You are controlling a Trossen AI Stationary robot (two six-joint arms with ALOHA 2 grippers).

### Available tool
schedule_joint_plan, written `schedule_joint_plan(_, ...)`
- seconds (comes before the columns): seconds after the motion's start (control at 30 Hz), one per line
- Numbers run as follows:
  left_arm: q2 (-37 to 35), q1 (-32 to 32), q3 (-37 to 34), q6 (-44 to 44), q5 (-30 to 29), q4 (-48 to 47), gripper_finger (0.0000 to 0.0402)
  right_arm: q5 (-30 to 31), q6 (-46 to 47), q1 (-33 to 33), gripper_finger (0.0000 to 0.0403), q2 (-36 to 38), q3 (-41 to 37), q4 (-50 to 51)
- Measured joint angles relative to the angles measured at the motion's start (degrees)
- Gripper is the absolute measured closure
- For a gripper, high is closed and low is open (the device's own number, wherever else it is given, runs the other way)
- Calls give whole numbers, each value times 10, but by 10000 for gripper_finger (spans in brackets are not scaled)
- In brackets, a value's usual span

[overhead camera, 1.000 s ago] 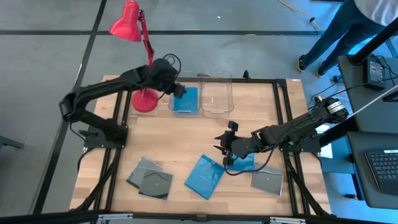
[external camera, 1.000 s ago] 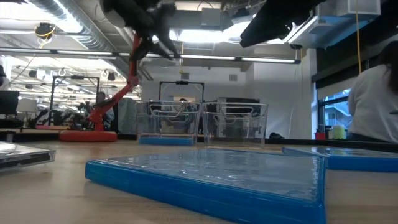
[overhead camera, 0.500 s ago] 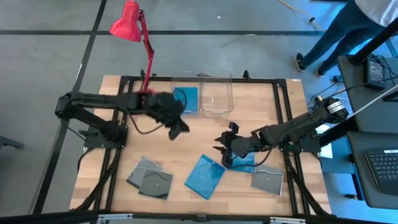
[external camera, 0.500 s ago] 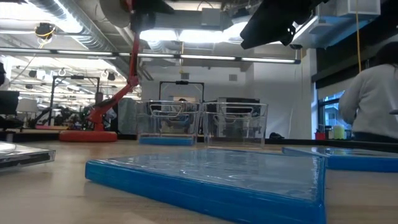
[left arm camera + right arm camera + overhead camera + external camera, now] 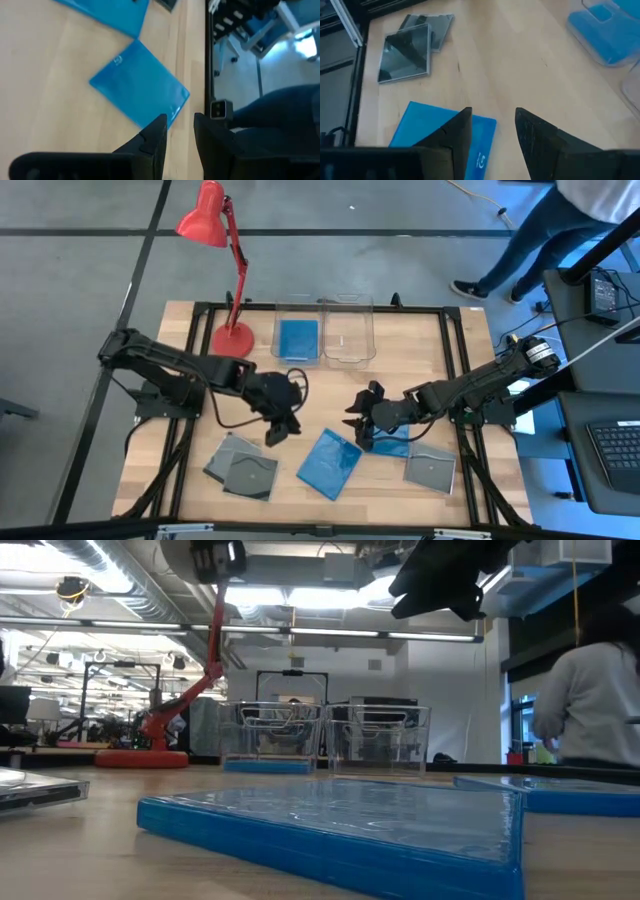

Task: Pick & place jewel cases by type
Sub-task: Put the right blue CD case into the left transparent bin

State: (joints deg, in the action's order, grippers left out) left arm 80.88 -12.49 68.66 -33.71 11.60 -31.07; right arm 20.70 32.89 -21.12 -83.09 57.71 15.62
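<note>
From above, the wooden desk [image 5: 420, 345] holds six jewel cases. One blue case [image 5: 298, 340] lies flat inside the left of two clear bins [image 5: 298, 305], which stand side by side at the desk's twelve o'clock edge; the right clear bin [image 5: 349, 335] has no case in it. A second blue case [image 5: 330, 463] lies tilted on the desk near six o'clock. A third blue case [image 5: 395, 442] lies just toward three o'clock from it, partly under the right arm. Two smoky grey cases [image 5: 243, 468] overlap toward seven o'clock, and a third grey case [image 5: 430, 470] lies toward five o'clock, near the third blue one.

The left tool [image 5: 281, 427] hangs over bare wood near the desk's centre, between the grey pair and the tilted blue case. Its fingers [image 5: 155, 135] stand a narrow gap apart with nothing between them.

The right tool [image 5: 358, 420] hovers just toward three o'clock of centre, over the edge of the third blue case, its fingers [image 5: 455, 131] moderately spread and holding nothing.

A red desk lamp [image 5: 228, 270] stands at eleven o'clock beside the bins. A person [image 5: 590, 690] stands beyond the desk's far right corner.
</note>
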Motion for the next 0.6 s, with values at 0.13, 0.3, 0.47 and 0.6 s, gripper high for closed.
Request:
schedule_joint_plan(0.13, 19, -14, 0, 6, -7, 9, 306, 0, 22, 0, 248, 0, 0, 10)
schedule_joint_plan(0.3, 49, -14, 0, -8, -40, 80, 306, -18, 121, 0, 248, 0, 1, 93)
schedule_joint_plan(0.47, 95, -12, 0, -8, -40, 193, 306, -72, 266, -2, 248, 0, 1, 265)
schedule_joint_plan(0.6, 139, 3, 0, -1, -61, 282, 306, -102, 396, -17, 248, 0, 1, 415)
